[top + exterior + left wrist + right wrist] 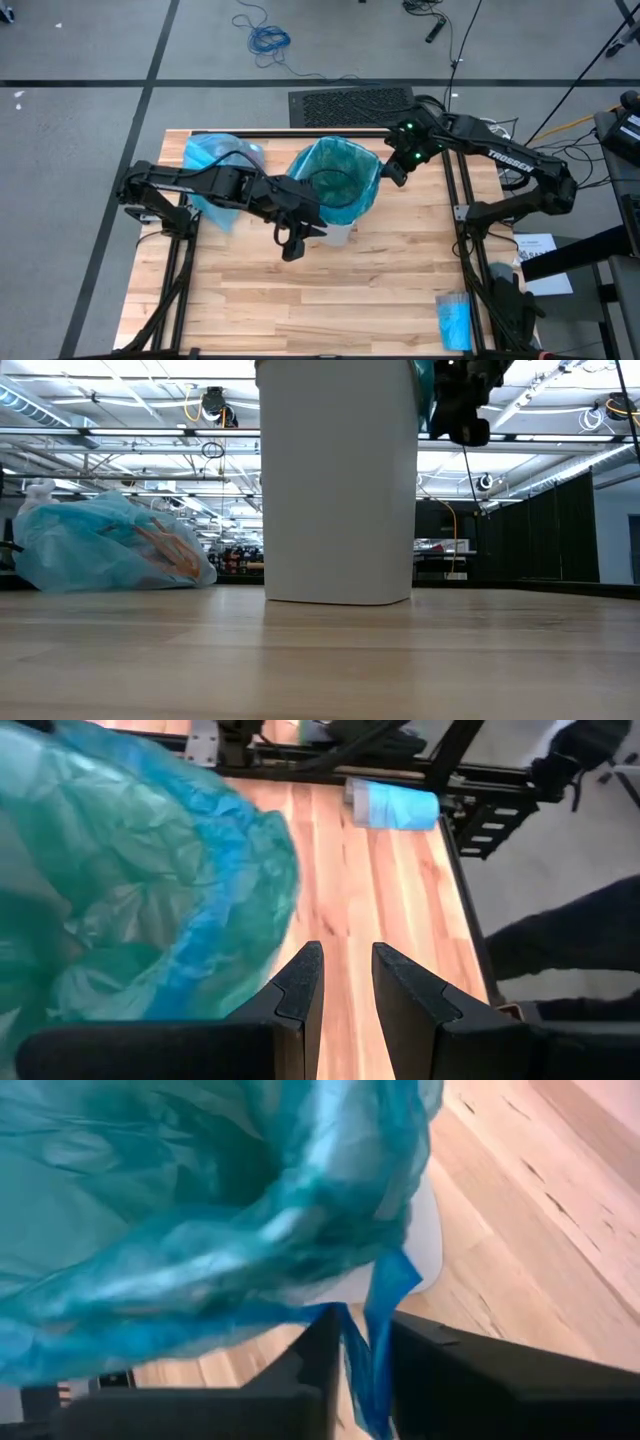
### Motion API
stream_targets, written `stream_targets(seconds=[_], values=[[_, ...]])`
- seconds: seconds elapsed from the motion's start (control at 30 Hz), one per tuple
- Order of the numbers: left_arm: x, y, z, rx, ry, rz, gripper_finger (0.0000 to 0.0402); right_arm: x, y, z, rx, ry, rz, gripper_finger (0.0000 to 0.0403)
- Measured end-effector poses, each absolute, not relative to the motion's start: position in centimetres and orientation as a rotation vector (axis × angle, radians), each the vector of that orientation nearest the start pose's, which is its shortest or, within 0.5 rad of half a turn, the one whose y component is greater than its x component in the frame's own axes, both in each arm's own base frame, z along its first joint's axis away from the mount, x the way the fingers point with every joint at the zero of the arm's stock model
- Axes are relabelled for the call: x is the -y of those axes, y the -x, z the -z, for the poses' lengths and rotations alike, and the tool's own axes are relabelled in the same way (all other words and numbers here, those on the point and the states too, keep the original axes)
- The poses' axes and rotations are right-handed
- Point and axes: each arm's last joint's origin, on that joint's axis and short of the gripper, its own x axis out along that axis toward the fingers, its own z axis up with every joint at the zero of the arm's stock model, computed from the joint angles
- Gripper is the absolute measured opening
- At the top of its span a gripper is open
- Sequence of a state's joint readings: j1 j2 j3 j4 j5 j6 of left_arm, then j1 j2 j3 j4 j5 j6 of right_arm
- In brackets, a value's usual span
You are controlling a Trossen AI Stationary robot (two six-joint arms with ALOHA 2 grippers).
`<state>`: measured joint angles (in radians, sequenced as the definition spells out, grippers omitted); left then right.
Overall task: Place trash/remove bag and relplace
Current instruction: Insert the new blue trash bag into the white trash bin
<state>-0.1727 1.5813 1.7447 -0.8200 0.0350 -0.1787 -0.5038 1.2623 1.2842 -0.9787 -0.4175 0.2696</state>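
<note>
A white bin (338, 490) stands mid-table, lined with a darker teal-green bag (338, 175) whose edge is folded over the bin's rim. The light blue bag (213, 168) lies on the table at the far left, closed, with brownish trash showing through it (160, 555). My right gripper (392, 175) is at the bin's right rim, shut on the teal-green bag. My left gripper (293, 243) hovers at the bin's near left side, slightly open (347, 960), with only table showing between its fingers. My right gripper pinches a narrow blue strip of the teal-green bag's folded-over edge (378, 1295) between its two fingers. The fingers come slanting down from the far right. The strip runs on down between them, and the rest of the bag stays draped on the bin.
A small bright-blue roll (455, 320) lies at the table's near right corner, also seen in the left wrist view (392, 804). Bare wood lies in front of the bin (330, 300). Arm frames stand along both side edges.
</note>
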Motion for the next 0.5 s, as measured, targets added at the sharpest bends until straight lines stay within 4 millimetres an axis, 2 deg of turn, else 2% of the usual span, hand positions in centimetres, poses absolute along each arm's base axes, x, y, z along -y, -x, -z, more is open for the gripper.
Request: stream_targets(seconds=[0.3,0.4,0.5], values=[[6.6,-32.1,-40.4,-0.726,0.145,0.17,0.0085,9.5,-19.6,-35.8,-0.796,-0.688,0.226,0.0171],[7.0,-31.1,-40.4,-0.78,0.163,0.16,0.0085,8.9,-18.5,-36.4,-0.785,-0.668,0.282,0.019],[7.6,-30.0,-41.0,-0.78,0.163,0.135,0.0084,7.9,-17.5,-37.1,-0.735,-0.643,0.285,0.0192]])
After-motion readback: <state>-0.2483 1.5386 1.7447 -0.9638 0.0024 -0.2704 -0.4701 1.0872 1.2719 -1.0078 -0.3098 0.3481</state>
